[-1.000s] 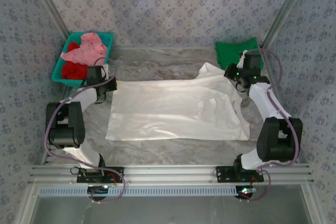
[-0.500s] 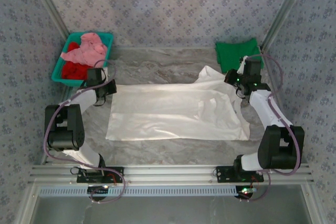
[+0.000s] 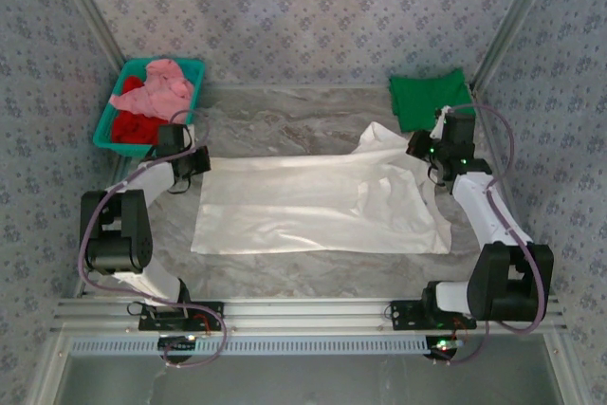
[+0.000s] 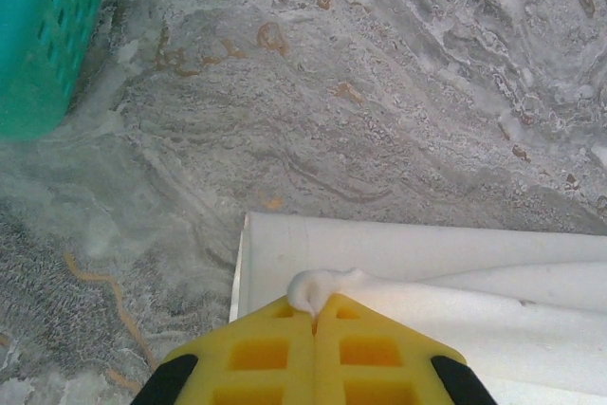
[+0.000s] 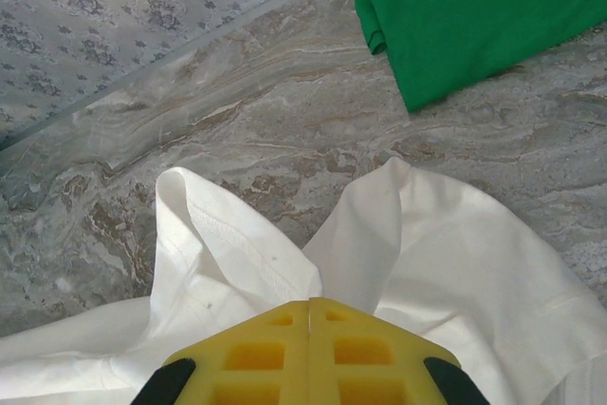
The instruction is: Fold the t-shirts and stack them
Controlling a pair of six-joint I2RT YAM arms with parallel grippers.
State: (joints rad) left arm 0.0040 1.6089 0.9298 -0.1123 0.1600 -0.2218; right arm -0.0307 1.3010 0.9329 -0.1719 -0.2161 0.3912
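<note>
On the grey marble table [image 3: 285, 120], the big cream-white t-shirt [image 3: 322, 208] lies spread flat in the middle, btw the two arms. The top cam takes in the whole shirt: its L edge is straight, and its far R corner is bunched up.

The L gripper [image 4: 314, 315] is clenched on the shirt's far L corner. The L wrist cam shows a small puff of white cloth pinched btw the closed yellow fingers, w/ the folded edge lying on the table just past them. That pinch is too small to make out from the top.

The R gripper [image 5: 310, 308] is clenched too, grasping the shirt at its far R side. The R wrist cam shows cloth rising in two humps to where the yellow fingers meet.

A green t-shirt [image 3: 429, 98] lies folded at the far R corner of the table, near the R gripper but apart from the white shirt.

A teal basket [image 3: 106, 119] sits at the far L corner. The top cam looks into it: a pink t-shirt [image 3: 156, 87] on top, a red t-shirt [image 3: 133, 128] lower down. The L wrist cam shows its holed side wall.
</note>
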